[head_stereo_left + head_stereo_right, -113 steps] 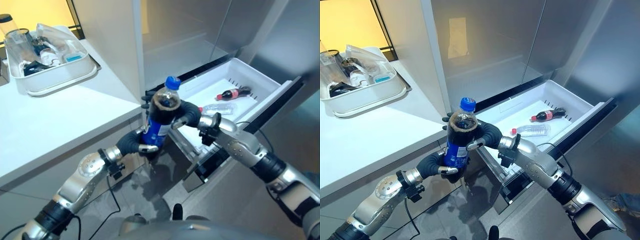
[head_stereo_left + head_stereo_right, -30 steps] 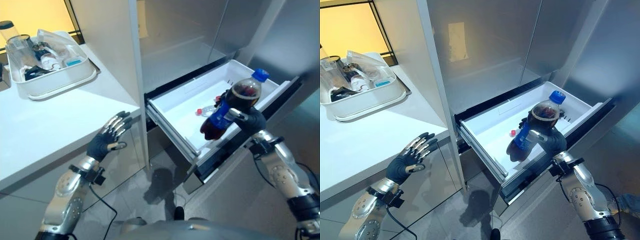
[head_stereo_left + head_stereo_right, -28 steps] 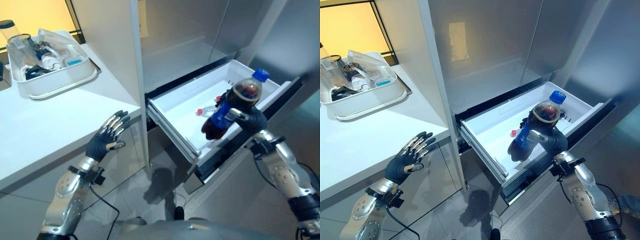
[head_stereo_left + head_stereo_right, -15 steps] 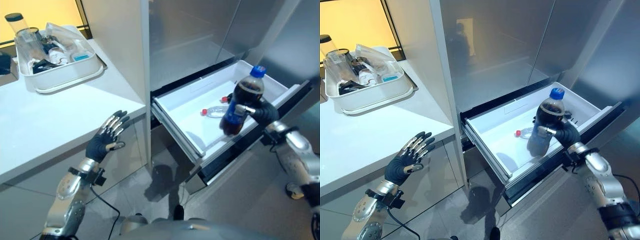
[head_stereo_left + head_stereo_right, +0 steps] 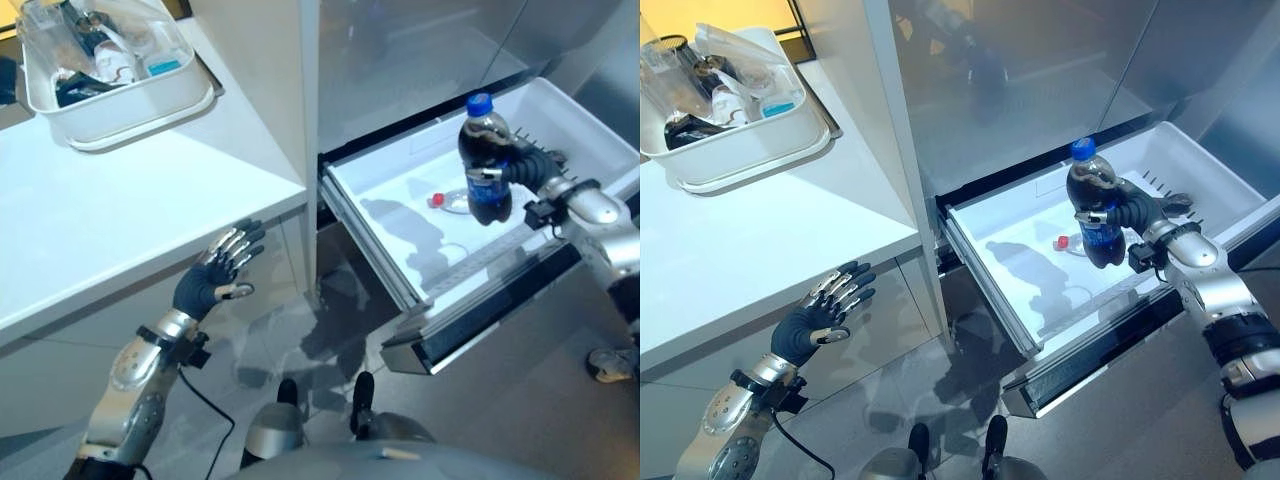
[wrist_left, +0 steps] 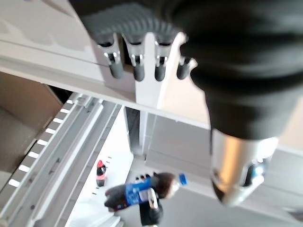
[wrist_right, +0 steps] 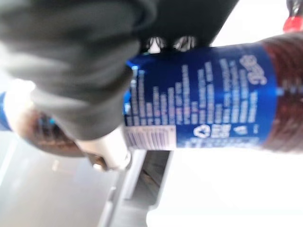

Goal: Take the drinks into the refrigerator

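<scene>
Item: cola bottle (image 5: 486, 160), dark drink, blue cap, blue label. Position: upright, held in the air over the white floor of the open refrigerator drawer (image 5: 400, 270), not yet resting on it. Half a second ago it hung nearer the drawer's front rail; it now stands further in, over the middle. A few seconds back both hands shared it in front of the cabinet; it has since passed wholly to the right.

Right hand (image 5: 1136, 212): fingers and thumb wrapped round the bottle's body at the label, a firm grip as seen in the right wrist view.

Left hand (image 5: 214, 270): fingers straight and spread, holding nothing, raised beside the table's (image 5: 120, 200) front edge, as it was a second ago.

Drawer contents: clear water bottle (image 5: 455, 202) with a red cap, lying on its side just behind the held bottle. Small red-capped cola bottle (image 6: 100, 173), lying down, seen in the left wrist view.

On the table: white tray (image 5: 130, 105) of mixed kitchen items, well apart from the work.

Assessment: carrying is nearly complete. What likely remains is lowering the bottle onto free floor beside the water bottle, then letting go.
</scene>
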Robot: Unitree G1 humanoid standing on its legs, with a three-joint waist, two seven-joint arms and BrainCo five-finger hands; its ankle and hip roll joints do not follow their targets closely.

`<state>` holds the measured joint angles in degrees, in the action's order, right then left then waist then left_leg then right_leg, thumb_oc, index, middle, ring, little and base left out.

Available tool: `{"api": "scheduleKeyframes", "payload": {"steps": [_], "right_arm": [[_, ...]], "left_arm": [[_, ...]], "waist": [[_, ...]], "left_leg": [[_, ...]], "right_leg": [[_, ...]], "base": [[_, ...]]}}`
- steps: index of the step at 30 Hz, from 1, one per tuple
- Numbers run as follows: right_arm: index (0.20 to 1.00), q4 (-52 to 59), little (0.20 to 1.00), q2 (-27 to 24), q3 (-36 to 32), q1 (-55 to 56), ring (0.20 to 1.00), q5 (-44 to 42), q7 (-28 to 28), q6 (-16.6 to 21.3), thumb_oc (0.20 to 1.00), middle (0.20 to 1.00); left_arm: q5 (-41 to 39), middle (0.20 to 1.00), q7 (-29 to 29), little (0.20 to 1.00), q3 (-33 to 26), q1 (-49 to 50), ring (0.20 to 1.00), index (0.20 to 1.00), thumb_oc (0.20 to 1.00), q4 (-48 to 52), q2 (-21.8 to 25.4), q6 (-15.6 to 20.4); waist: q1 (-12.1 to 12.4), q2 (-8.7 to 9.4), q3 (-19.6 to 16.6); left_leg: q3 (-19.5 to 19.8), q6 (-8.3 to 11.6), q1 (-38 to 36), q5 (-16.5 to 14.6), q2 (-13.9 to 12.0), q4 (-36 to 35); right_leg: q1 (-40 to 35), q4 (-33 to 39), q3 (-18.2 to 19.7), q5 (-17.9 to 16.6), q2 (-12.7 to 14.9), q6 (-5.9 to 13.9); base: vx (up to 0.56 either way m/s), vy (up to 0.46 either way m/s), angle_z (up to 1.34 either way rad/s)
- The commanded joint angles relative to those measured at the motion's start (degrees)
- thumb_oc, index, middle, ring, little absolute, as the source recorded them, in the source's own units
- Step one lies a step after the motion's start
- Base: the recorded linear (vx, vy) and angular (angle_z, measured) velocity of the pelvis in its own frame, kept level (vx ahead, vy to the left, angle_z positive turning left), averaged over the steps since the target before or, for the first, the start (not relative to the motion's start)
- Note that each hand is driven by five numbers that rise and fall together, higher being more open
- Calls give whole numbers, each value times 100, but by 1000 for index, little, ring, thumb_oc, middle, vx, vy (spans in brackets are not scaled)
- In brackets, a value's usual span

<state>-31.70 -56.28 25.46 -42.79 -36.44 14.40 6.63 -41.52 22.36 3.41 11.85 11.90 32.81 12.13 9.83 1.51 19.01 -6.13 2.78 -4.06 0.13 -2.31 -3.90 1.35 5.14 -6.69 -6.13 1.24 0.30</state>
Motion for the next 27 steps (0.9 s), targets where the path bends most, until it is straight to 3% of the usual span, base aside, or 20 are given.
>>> {"api": "scheduleKeyframes", "payload": {"steps": [1, 10, 17, 27], "right_arm": [[200, -9, 200, -559, 166, -1601, 200, -44, -265, 582, 200, 200], [200, -151, 200, -238, 459, -1832, 200, 194, -385, 530, 200, 200], [200, -453, 200, 293, 471, -1643, 200, 515, -497, 462, 200, 200], [200, -1627, 200, 751, 774, -1503, 200, 1814, -624, 215, 200, 200]], "left_arm": [[-150, 1000, -86, 1000, 168, -174, 1000, 1000, 1000, 346, 379, 452], [-28, 1000, -306, 1000, 374, -377, 1000, 1000, 1000, 448, 395, 575], [116, 1000, -538, 1000, 570, -584, 1000, 1000, 1000, 453, 351, 669], [385, 1000, -824, 1000, 751, -852, 1000, 1000, 1000, 519, 252, 768]], "waist": [[150, 116, 75], [192, 8, 402], [205, -96, 614], [158, -177, 851]], "left_leg": [[257, -29, 323, 2, -1, 176], [330, 6, 746, 11, -20, 438], [385, 38, 908, 55, -46, 466], [481, 68, 1090, 114, -45, 470]], "right_leg": [[465, -1115, -99, 432, 249, 519], [823, -1269, -97, 425, 252, 473], [1013, -1356, -108, 450, 246, 448], [1165, -1422, -211, 464, 265, 430]], "base": [[-67, -25, 7], [-29, -27, 8], [-24, -23, 0], [-14, -14, 4]]}}
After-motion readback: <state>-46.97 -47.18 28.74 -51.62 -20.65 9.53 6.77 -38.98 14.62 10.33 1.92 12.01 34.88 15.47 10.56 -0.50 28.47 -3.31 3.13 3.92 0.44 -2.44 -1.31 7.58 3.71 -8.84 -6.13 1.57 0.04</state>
